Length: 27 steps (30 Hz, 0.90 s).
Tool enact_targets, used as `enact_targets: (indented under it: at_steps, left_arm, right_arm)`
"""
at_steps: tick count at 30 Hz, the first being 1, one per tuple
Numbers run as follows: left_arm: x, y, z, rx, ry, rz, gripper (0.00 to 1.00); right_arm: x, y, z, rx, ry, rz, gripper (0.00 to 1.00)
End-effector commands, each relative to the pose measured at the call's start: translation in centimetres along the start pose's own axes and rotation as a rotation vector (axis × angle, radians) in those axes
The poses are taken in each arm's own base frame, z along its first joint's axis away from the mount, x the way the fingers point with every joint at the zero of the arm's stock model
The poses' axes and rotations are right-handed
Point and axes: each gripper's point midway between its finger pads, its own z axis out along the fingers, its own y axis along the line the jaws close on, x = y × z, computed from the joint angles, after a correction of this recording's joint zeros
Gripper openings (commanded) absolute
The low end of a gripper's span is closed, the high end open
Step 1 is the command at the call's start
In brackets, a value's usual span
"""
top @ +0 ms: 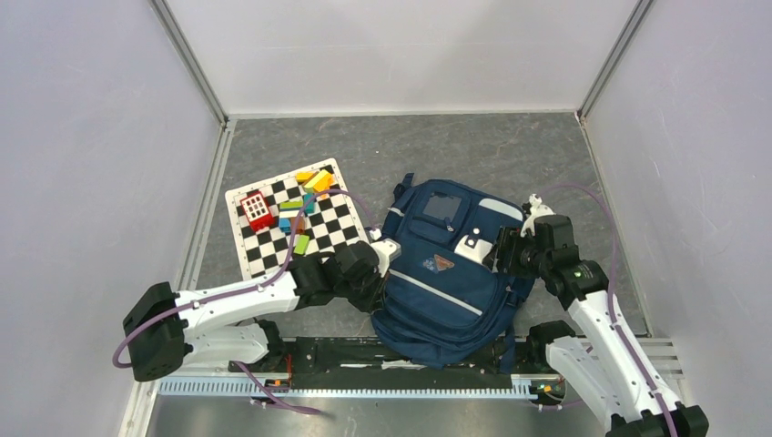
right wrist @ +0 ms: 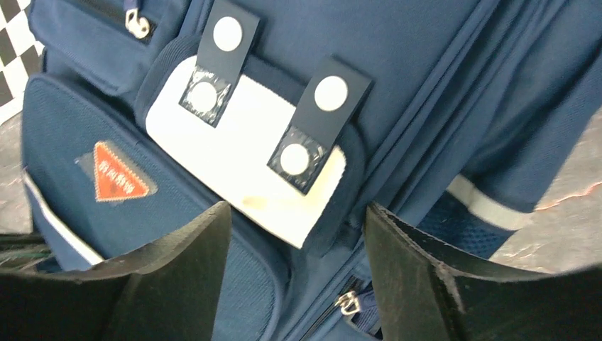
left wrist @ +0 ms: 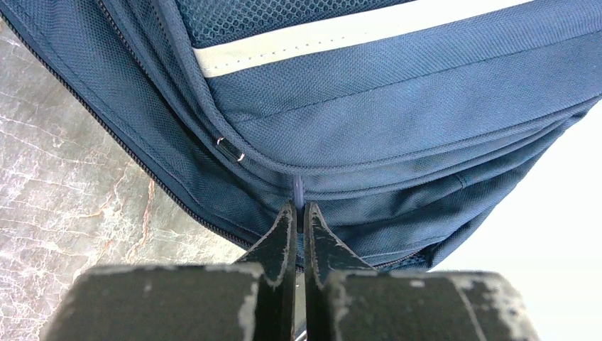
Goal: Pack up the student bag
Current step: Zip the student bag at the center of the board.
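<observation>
Though hidden overhead, blue pull tab (left wrist: 299,190) between left jaws.

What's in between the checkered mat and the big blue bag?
The left gripper, shut, its tips at the side of the student bag, next to the checkered mat, grey table underneath. The top view shows it.

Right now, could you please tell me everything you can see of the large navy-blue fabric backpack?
The large navy-blue fabric backpack lies front-up on the grey marbled table, its base toward the arms. Woven cloth, mesh panel, grey reflective stripes, zipped front pockets with metal pulls, a white square patch crossed by two dark straps, an orange triangular logo. The left gripper is shut on a thin blue tab at its side seam; the open right gripper hovers over the patch.
</observation>
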Motion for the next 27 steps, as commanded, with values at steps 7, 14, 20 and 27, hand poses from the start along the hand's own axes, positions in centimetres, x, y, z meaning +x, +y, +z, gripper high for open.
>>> enact_targets:
  at_steps: [7, 14, 20, 27]
  left_arm:
    - [-0.7, -1.6, -0.5, 0.057, -0.027, -0.044, 0.02]
    - [-0.8, -2.0, -0.6, 0.068, -0.023, -0.066, 0.02]
    - [-0.8, -1.6, -0.3, 0.038, -0.015, -0.099, 0.02]
    - [-1.0, -1.5, -0.4, 0.022, -0.017, -0.107, 0.02]
  right_arm:
    - [4.6, 3.5, -1.5, -0.213, 0.19, 0.017, 0.67]
    - [8.0, 3.9, -1.2, -0.258, 0.293, -0.016, 0.68]
    - [8.3, 4.6, -2.0, -0.286, 0.3, -0.025, 0.72]
    - [7.5, 4.3, -3.6, -0.248, 0.283, -0.039, 0.77]
